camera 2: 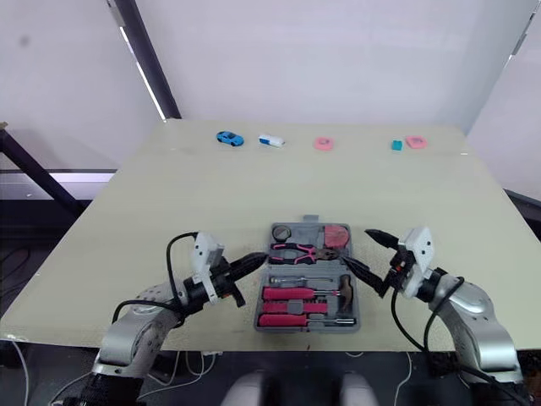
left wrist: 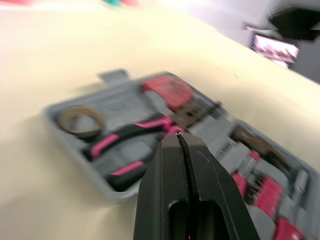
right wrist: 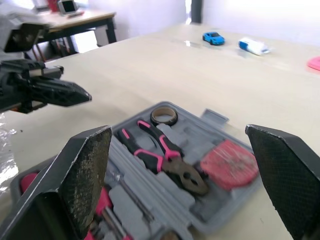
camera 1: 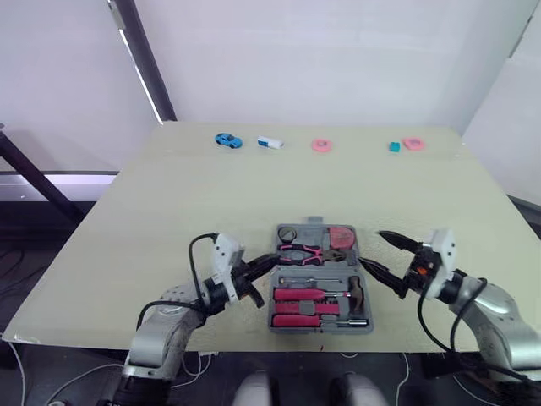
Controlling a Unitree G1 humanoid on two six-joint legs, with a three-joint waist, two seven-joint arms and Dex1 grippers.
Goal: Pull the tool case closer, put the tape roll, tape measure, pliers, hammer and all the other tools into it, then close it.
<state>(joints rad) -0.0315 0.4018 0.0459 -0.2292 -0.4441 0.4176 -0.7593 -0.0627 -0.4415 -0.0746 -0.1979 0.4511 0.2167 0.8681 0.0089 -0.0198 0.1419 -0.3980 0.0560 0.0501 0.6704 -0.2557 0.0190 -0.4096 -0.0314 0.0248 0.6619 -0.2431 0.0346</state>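
The grey tool case (camera 1: 275,292) lies open near the table's front edge, between my two grippers. Inside it are a tape roll (camera 1: 287,233), pink-handled pliers (camera 1: 304,252), a pink tape measure (camera 1: 341,237), a hammer (camera 1: 356,292) and red-handled screwdrivers (camera 1: 297,295). My left gripper (camera 1: 272,260) is shut and empty, its tip at the case's left rim beside the pliers (left wrist: 125,150). My right gripper (camera 1: 374,251) is open and empty, just off the case's right side, level with the tape measure (right wrist: 229,164).
Along the far edge of the table lie a blue toy car (camera 1: 227,140), a white and blue block (camera 1: 270,143), a pink ring (camera 1: 321,145), a small teal block (camera 1: 394,147) and another pink piece (camera 1: 412,144). The case sits close to the table's front edge (camera 1: 254,348).
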